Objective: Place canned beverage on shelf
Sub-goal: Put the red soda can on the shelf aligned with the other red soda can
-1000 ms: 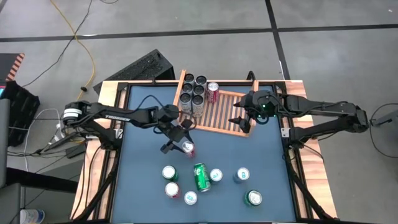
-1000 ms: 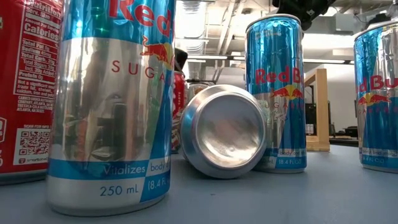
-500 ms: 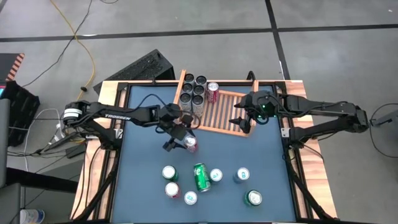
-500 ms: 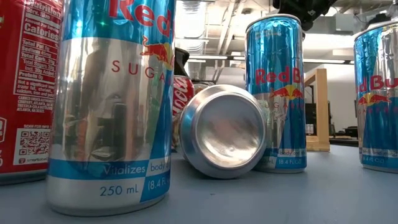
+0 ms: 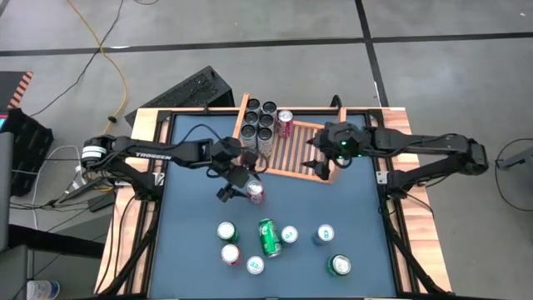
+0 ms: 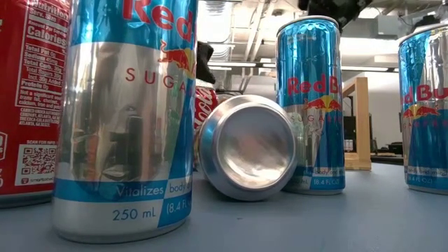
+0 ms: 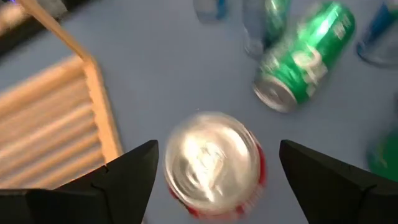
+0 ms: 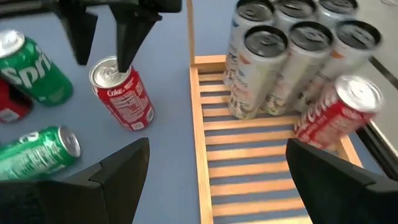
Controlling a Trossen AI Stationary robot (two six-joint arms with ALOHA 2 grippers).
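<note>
A red Coke can [image 5: 254,192] stands on the blue table just in front of the wooden slatted shelf [image 5: 296,154]. My left gripper [image 5: 236,185] is above it, open and pointing down. In the left wrist view its fingers stand on either side of the can's top [image 7: 213,163]. The can also shows in the right wrist view [image 8: 123,93], under the left gripper [image 8: 102,43]. My right gripper [image 5: 321,165] is open and empty over the shelf's right part. Several silver cans [image 5: 260,125] and a red can [image 5: 286,122] stand at the shelf's far left. My left gripper comes at the Coke can from above, with a finger on either side of its top rim [image 8: 112,65]. The left wrist view shows a small gap on both sides. I cannot tell whether one fingertip touches the rim. The can's base is on the table.
Loose cans stand in the table's near half [image 5: 226,232] [image 5: 325,235] [image 5: 339,265], and a green one [image 5: 268,237] lies on its side. The low view is filled by blue-silver cans [image 6: 126,119] and the lying can's base [image 6: 248,147]. The shelf's right slats [image 8: 261,155] are bare.
My left gripper has shifted a little toward the shelf. The Coke can has moved the same way with it, staying on the table. My right gripper has moved slightly toward the table's left over the shelf.
</note>
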